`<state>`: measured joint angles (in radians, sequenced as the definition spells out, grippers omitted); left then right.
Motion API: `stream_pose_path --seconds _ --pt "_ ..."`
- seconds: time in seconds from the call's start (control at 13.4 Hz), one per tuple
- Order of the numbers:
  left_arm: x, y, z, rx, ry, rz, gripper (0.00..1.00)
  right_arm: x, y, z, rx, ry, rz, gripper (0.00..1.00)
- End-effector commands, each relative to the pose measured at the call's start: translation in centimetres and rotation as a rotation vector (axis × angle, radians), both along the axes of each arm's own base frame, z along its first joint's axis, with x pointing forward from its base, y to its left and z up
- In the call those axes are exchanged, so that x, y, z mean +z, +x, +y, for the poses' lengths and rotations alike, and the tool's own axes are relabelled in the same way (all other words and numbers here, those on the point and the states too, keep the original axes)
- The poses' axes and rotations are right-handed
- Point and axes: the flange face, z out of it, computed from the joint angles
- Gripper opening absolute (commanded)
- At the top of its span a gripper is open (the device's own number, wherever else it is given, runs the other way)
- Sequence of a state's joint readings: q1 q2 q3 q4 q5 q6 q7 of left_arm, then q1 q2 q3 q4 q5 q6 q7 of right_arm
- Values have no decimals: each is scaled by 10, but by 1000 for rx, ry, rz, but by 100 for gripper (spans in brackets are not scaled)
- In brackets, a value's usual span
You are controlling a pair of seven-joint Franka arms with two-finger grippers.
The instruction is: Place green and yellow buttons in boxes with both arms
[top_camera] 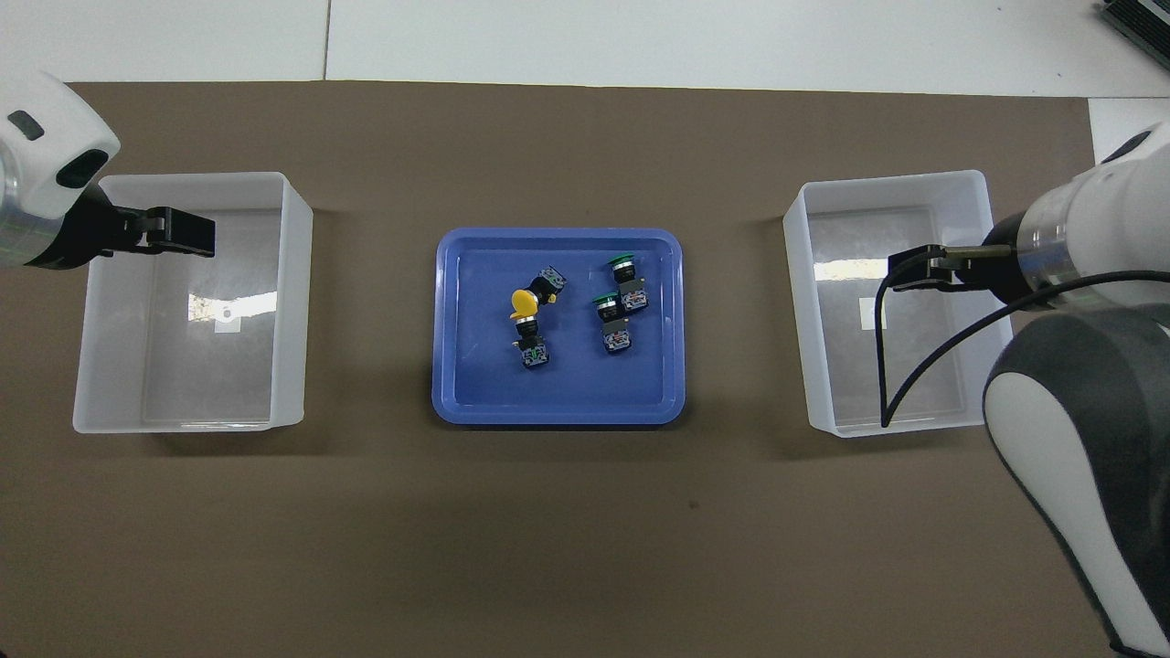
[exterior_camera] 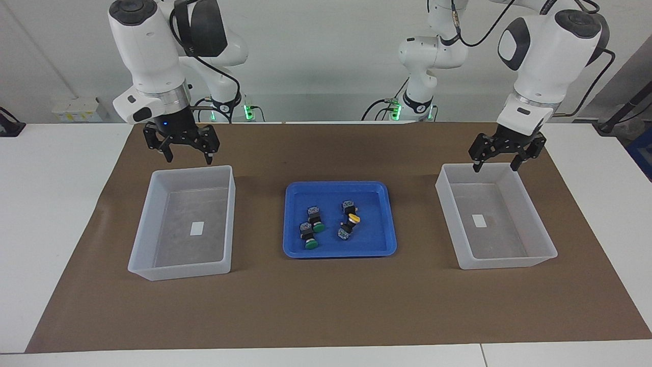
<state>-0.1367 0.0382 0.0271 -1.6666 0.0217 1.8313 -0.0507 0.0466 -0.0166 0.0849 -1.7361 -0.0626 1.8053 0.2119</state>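
Black fingers [exterior_camera: 188, 155] [exterior_camera: 498, 162] spread wide, holding nothing

Blue tray [exterior_camera: 291, 224]; green caps [exterior_camera: 311, 245], yellow cap [exterior_camera: 354, 218]; whitish bins [exterior_camera: 143, 239]; brown mat [exterior_camera: 326, 306]

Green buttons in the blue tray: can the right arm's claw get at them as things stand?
Probably yes. The green buttons lie uncovered in the blue tray, and the right claw hangs open over its box's near wall, with nothing in between.
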Motion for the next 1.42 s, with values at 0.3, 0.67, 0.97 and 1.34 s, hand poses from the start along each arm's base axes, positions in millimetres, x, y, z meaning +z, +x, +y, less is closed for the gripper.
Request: stream_pose_path --seconds 0.3,0.67,0.97,1.34 --pt "-3 -9 -3 -1 6 28 100 2 -2 -3 10 22 12 100" --pt "-3 -12 -7 -8 12 47 100 2 -2 -3 10 22 10 100" --pt "-15 -14 -42 -46 19 68 100 2 -2 -4 8 22 10 100" --pt "-55 -9 -116 63 9 78 100 2 -2 -4 8 22 10 100"
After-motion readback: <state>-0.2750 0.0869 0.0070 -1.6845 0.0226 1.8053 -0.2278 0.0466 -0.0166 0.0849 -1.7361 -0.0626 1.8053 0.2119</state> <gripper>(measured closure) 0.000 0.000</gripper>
